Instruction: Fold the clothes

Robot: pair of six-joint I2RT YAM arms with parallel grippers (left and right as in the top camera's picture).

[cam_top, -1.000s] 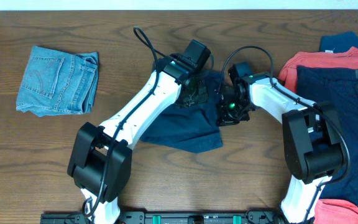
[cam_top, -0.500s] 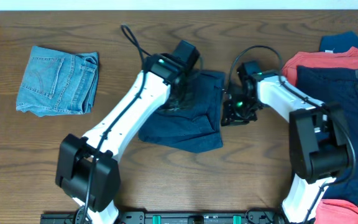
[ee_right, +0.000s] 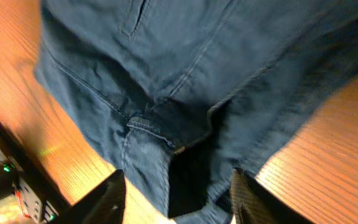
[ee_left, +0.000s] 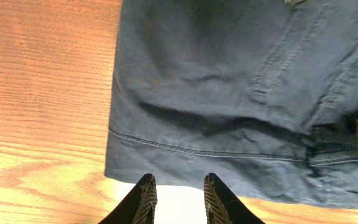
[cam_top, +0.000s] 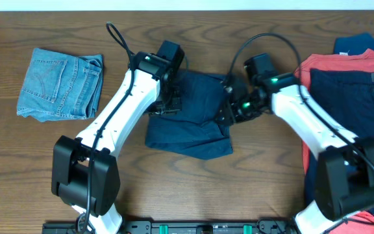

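Jaws first: left gripper (ee_left: pixel 178 182) stood at a narrow gap w/ nothing btwn its fingers, only bare table showing thru. The right gripper (ee_right: pixel 176 180) stood wide, fingers either side of a bunched seam but not pinching it. So neither held cloth.

Both were at the dark navy cloth shorts (cam_top: pixel 193 123), which lay mid-table btwn the two arms. Left gripper hung just beside the shorts' left edge, by the stitched hem. Right gripper hung over their right edge.

Progress, as a judgement: approx one item done. The folded light-blue denim garment (cam_top: pixel 60 84) sat well apart at the far left of the brown wooden table (cam_top: pixel 258 188), compact & squared, & looked finished.

Shorts looked part-folded. They were doubled into a rough rectangle, but the bottom edge ran slanted & a layer stuck out at the lower right corner, w/ wrinkles along the hem in the left wrist view. Prob needs one more fold or a tidy-up before it counts.

Left to do was the heap at the right edge: a coral-red cloth garment (cam_top: pixel 343 62) under a large navy cloth garment (cam_top: pixel 349 104), both spread loose. A bit of darker blue cloth (cam_top: pixel 359 42) peeked out behind, & more coral cloth (cam_top: pixel 362 220) showed at the bottom right corner. None of those looked folded, so most of the work was ahead.
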